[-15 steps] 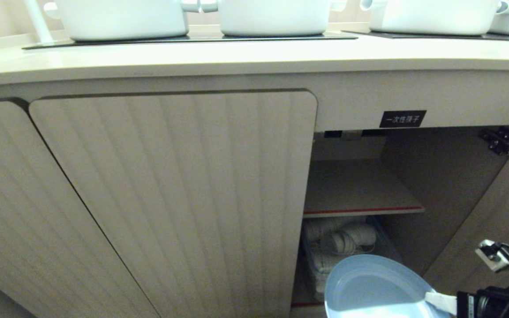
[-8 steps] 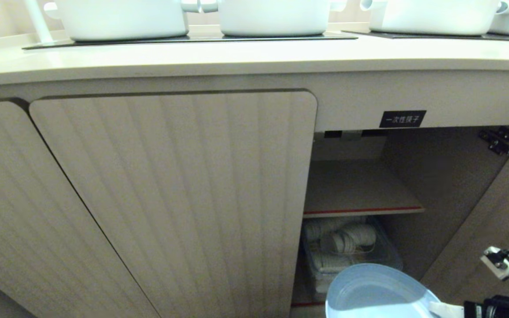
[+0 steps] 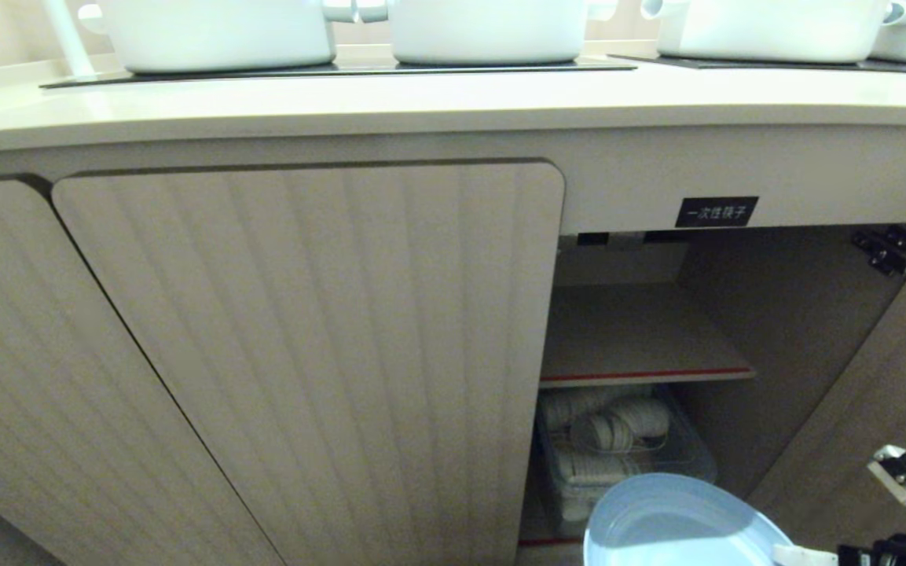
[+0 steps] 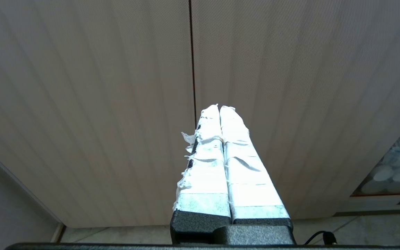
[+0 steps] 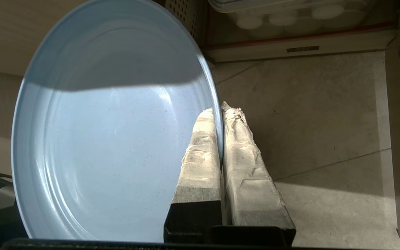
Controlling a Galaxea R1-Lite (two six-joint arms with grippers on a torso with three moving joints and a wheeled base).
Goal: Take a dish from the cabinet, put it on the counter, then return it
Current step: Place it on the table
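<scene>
Pinching the rim of the dish (image 5: 109,121) between the closed taped fingers of the right gripper (image 5: 220,107), with the plate hanging outside the cabinet (image 3: 641,330), low before its open compartment and well below the counter (image 3: 453,106). Leaving the left gripper (image 4: 219,107) parked, fingers pressed together on nothing, facing the cabinet's closed doors. Showing a bare inner shelf (image 3: 641,346) inside and, beneath it, a clear bin (image 3: 625,448) holding white rounded items.
</scene>
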